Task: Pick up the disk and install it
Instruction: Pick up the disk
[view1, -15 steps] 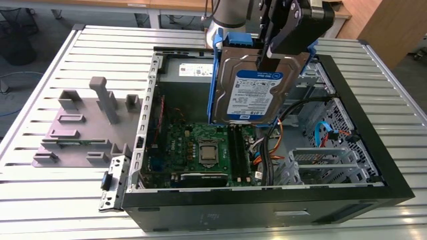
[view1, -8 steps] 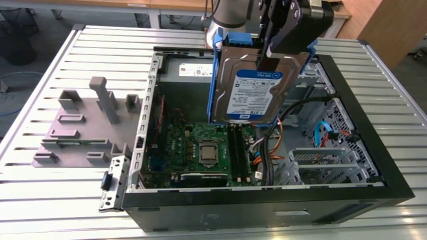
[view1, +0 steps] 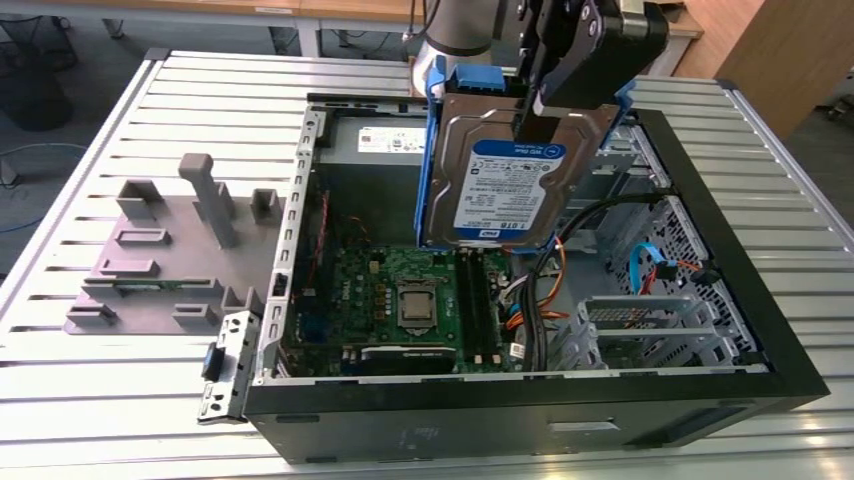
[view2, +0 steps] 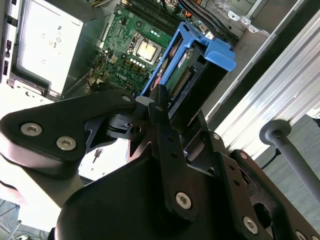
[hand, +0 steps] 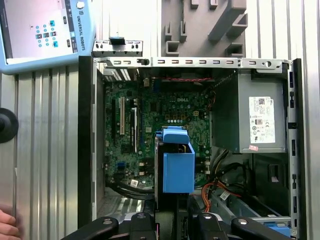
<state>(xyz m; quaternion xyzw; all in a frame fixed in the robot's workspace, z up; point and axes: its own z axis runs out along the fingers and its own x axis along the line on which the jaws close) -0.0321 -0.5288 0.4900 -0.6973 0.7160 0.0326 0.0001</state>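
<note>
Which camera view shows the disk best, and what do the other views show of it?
The exterior view: the disk turns its labelled face to that camera, held above the open computer case. Both wrist views look along its edge and show mostly its blue frame, with little of the metal body.

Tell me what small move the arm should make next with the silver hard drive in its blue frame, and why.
Probably shift it toward the exterior view's right: the gripper holds the silver-grey metal disk upright in its blue plastic carrier, above the green motherboard, not yet over the perforated metal drive cage.
</note>
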